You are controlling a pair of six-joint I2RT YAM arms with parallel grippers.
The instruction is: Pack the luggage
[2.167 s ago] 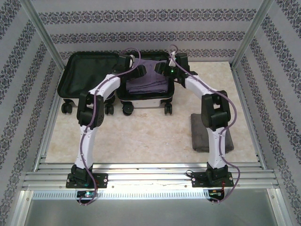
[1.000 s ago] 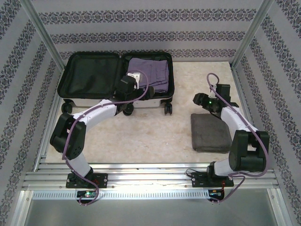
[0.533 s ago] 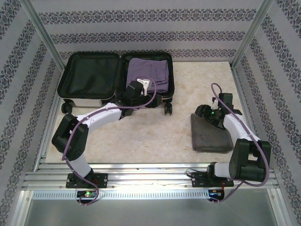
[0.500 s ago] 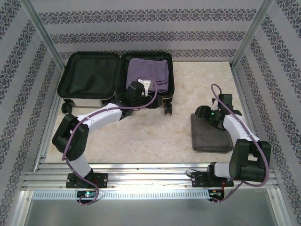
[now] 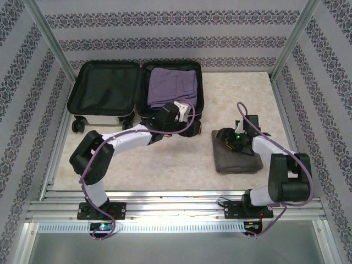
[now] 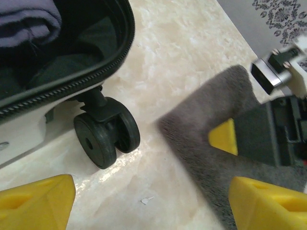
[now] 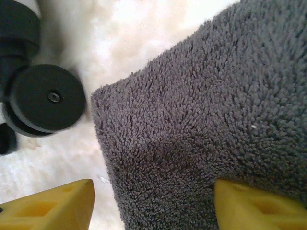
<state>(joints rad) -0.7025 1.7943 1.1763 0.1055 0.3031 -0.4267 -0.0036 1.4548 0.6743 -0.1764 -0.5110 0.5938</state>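
My left gripper (image 6: 151, 191) is spread wide and holds nothing, just beside the near-right wheel (image 6: 105, 139) of the luggage (image 5: 104, 88). The luggage lies open at the far left, with purple clothes (image 5: 173, 88) in its right half. My right gripper (image 7: 153, 191) is open too, straddling the far-left corner of the grey towel (image 5: 236, 157).

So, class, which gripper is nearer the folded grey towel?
Right. The right gripper sits open over the grey towel's corner, straddling its edge. The left gripper hangs open by the luggage wheel, off to the towel's left, apart from it.
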